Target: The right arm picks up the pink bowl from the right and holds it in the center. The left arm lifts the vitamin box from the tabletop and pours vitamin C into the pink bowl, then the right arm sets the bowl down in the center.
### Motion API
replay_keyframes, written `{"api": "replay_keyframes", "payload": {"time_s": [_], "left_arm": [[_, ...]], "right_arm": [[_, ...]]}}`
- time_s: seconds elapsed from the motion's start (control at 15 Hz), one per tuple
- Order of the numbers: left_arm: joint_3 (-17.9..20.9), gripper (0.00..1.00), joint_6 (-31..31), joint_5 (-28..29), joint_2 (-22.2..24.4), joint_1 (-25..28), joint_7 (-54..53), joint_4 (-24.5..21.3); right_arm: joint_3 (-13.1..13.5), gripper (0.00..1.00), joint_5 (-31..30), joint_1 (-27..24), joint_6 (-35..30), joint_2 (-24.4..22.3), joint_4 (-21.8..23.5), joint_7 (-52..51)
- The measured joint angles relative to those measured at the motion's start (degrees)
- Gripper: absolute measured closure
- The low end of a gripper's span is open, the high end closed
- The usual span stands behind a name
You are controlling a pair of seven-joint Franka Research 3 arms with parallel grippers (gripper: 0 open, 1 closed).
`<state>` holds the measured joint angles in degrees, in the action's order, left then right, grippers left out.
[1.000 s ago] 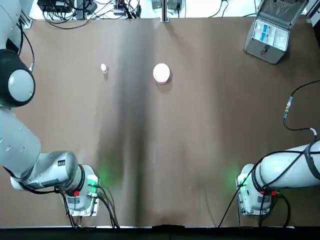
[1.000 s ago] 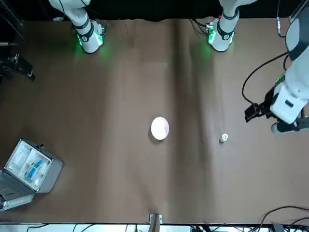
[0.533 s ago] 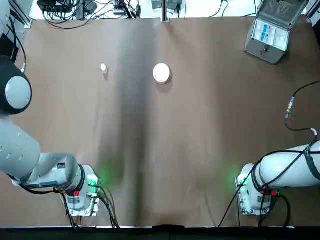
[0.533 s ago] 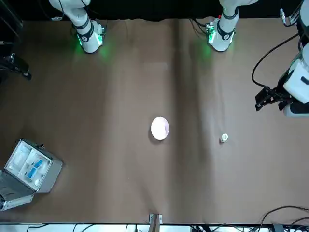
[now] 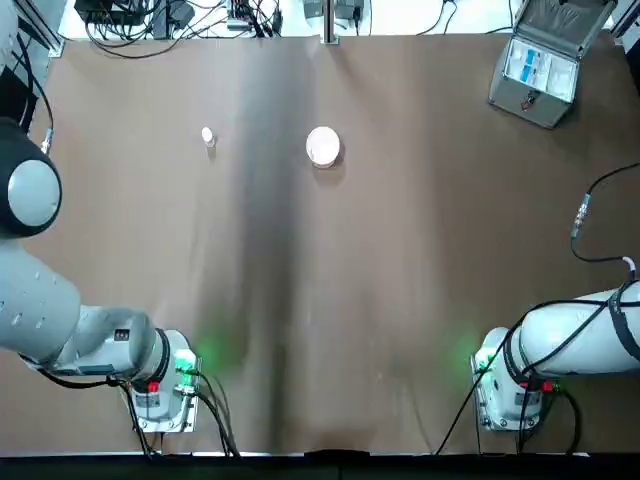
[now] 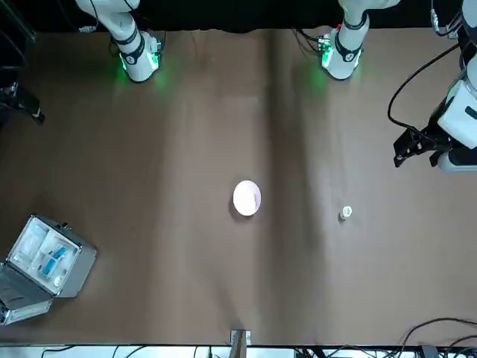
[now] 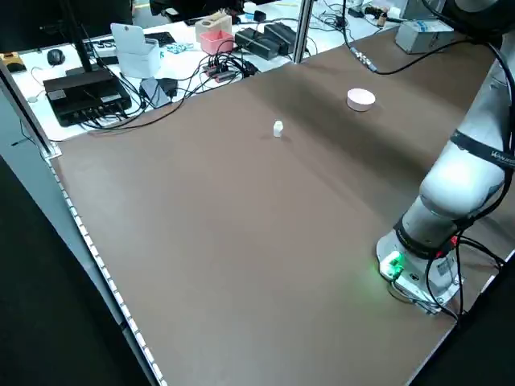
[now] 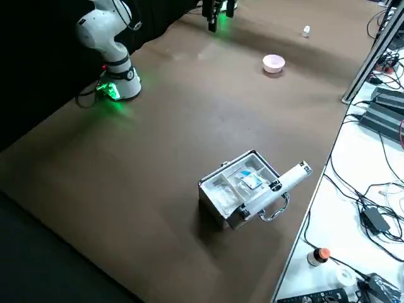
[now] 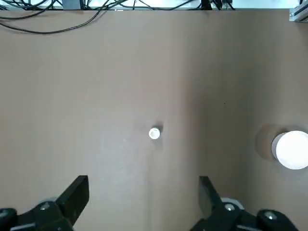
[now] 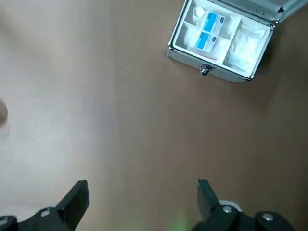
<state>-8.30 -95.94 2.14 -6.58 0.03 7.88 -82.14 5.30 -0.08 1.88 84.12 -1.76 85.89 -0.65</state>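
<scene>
**Left arm pulled clear; bowl and box both resting on the table**

While the left gripper (image 9: 139, 202) has drawn back toward the table's left edge over the last second, its fingers stand spread and empty. The tiny white rounded vitamin box (image 9: 154, 133) lies ahead of those fingers on the matte brown tabletop (image 5: 400, 250), apart from them. The small round pale-pink bowl (image 9: 290, 150) sits beyond, to one side. The right gripper (image 10: 139, 202), released and empty, faces the grey hinged case (image 10: 225, 41). Judged from this layout, the sequence appears finished or not begun.
</scene>
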Motion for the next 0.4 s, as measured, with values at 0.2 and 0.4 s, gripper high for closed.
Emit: {"api": "replay_keyframes", "payload": {"time_s": [0.2, 0.4], "left_arm": [[0.0, 0.0, -0.1, 0.0, 0.0, 0.0, 0.0, -0.2], [0.1, 0.0, -0.1, 0.0, 0.0, 0.0, 0.0, -0.2]], "right_arm": [[0.0, 0.01, 0.1, -0.3, 0.0, 0.0, 0.1, 0.0], [-0.2, 0.01, 0.1, -0.3, 0.1, 0.0, 0.1, 0.0]]}}
